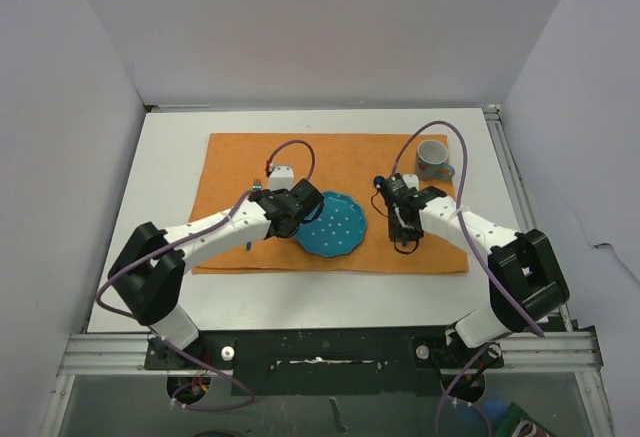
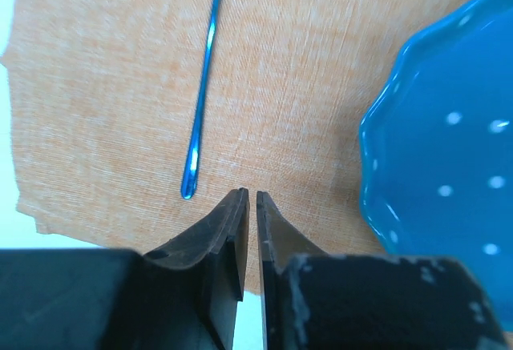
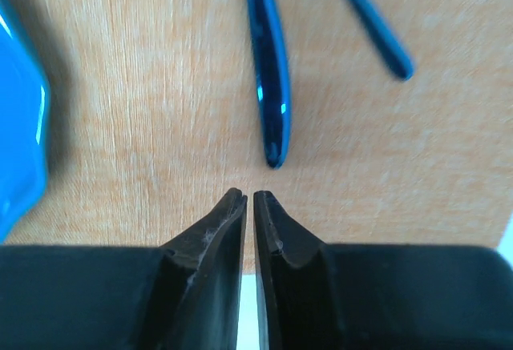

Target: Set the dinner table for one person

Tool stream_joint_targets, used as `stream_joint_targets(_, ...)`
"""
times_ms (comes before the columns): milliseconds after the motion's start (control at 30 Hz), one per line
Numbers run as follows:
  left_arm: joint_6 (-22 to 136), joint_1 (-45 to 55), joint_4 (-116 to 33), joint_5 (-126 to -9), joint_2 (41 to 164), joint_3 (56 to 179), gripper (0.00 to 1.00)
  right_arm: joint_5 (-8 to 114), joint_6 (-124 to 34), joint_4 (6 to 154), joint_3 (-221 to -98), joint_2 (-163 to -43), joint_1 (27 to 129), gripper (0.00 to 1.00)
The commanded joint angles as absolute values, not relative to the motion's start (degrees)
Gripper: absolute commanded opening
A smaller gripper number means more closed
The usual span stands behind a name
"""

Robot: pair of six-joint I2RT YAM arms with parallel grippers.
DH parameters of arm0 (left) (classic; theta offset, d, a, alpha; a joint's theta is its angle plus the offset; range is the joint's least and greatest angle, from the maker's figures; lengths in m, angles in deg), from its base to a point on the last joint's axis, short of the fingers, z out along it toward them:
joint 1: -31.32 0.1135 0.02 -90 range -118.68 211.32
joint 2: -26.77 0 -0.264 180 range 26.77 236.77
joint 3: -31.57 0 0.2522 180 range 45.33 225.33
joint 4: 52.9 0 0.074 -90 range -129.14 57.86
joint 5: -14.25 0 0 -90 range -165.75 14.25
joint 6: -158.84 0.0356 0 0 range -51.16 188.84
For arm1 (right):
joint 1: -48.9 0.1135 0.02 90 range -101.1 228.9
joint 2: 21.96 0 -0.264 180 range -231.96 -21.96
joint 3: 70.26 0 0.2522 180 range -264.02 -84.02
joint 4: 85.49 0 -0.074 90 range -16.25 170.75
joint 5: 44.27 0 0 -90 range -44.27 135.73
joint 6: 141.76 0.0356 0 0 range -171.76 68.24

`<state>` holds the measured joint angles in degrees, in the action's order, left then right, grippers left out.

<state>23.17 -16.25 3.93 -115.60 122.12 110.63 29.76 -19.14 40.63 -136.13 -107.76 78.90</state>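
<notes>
On the white dinner table (image 1: 168, 172) lies an orange cloth (image 1: 240, 157) with a blue dotted plate (image 1: 335, 227) at its middle. My left gripper (image 1: 292, 211) hovers just left of the plate. Its jaws stand almost together with only a thin slit and nothing between them (image 2: 249, 195). Ahead of them a thin blue utensil handle (image 2: 200, 102) lies on the cloth, with the plate rim (image 2: 449, 126) to the right. My right gripper (image 1: 402, 215) is right of the plate, shut and holding nothing (image 3: 248, 196). Two blue utensils (image 3: 268, 70) (image 3: 373, 22) lie on the cloth before it.
A grey-blue mug (image 1: 434, 160) stands at the cloth's far right corner. White walls close in the table on the left, back and right. A metal rail runs along the table's right edge (image 1: 505, 167).
</notes>
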Motion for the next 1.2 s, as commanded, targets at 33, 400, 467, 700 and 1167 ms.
stream_joint_targets(33, 24.3, -15.9, 8.8, -121.5, 112.8, 114.8, 0.11, 27.0, -24.1, 38.9, -144.8, -110.0, 76.0, 0.13)
stream_joint_targets(400, 32.7, -8.1, -4.7, -103.9, 106.9, 110.9, 0.16, 34.0, -28.0, 40.0, -153.5, -116.4, 74.5, 0.23)
stream_joint_targets(467, 33.5, -6.9, -6.5, -102.1, 107.0, 110.7, 0.23, 36.4, -28.8, 40.3, -155.1, -117.2, 74.5, 0.26)
stream_joint_targets(700, 35.2, -3.2, -14.7, -95.2, 109.1, 107.0, 0.24, 43.0, -30.6, 41.2, -157.1, -119.5, 74.9, 0.32)
stream_joint_targets(1167, 33.2, -1.7, -23.1, -87.3, 118.0, 103.2, 0.23, 44.6, -30.5, 44.1, -153.5, -122.4, 76.7, 0.32)
